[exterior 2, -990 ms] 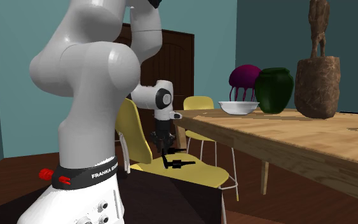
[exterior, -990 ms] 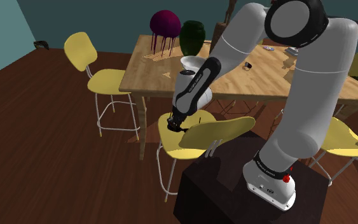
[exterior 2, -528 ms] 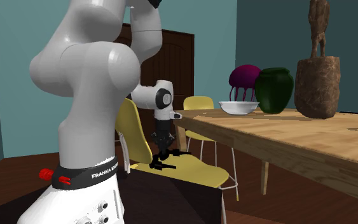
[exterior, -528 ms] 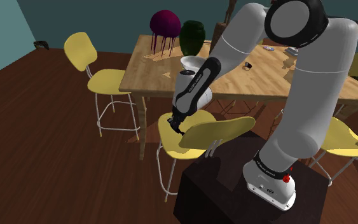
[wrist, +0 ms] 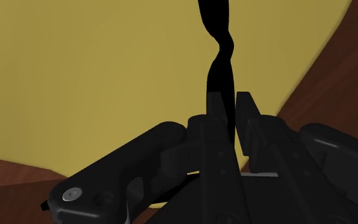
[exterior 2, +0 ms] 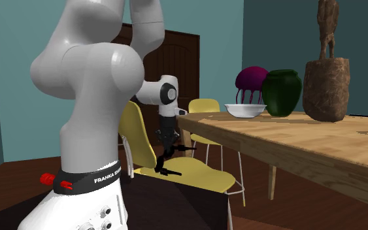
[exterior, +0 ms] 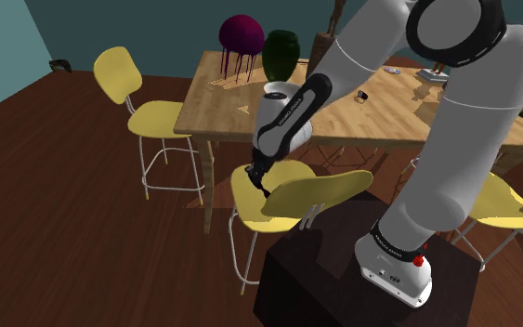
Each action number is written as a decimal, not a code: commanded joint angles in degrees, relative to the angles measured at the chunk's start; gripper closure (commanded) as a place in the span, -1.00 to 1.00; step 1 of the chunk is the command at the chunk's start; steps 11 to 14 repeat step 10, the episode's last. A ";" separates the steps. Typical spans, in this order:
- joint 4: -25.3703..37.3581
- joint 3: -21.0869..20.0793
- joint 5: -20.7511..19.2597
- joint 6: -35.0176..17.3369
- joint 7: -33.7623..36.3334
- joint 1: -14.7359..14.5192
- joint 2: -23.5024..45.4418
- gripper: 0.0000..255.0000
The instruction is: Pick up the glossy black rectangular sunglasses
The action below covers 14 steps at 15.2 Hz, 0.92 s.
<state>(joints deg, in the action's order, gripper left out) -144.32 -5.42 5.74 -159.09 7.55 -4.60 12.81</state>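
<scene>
The black sunglasses (exterior 2: 170, 161) hang from my gripper (exterior 2: 167, 145) just above the yellow chair seat (exterior 2: 199, 172) beside the table. In the wrist view a thin black part of the sunglasses (wrist: 218, 57) runs out from between the two fingers, which clasp it, with the yellow seat (wrist: 101, 76) behind. In the shoulder view my gripper (exterior: 262, 184) points down over the seat (exterior: 244, 199), and the sunglasses (exterior: 268, 192) show as a small dark shape at its tip.
The wooden table (exterior: 250, 111) stands right behind the chair, carrying a white bowl (exterior: 278, 90), a dark green vase (exterior: 281, 54) and a purple ornament (exterior: 241, 37). The chair's backrest (exterior: 320, 190) stands between the seat and my dark stand (exterior: 333, 269). Another yellow chair (exterior: 148, 116) is at the shoulder view's left.
The gripper has risen a little with the sunglasses clasped in it, and the frame has swung and come up off the seat.
</scene>
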 commanded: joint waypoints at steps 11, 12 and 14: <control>-0.38 -0.06 0.08 7.32 0.35 0.08 -7.68 1.00; -0.38 -0.06 0.08 7.32 0.35 0.08 -7.68 1.00; -0.38 -0.06 0.08 7.32 0.35 0.08 -7.68 1.00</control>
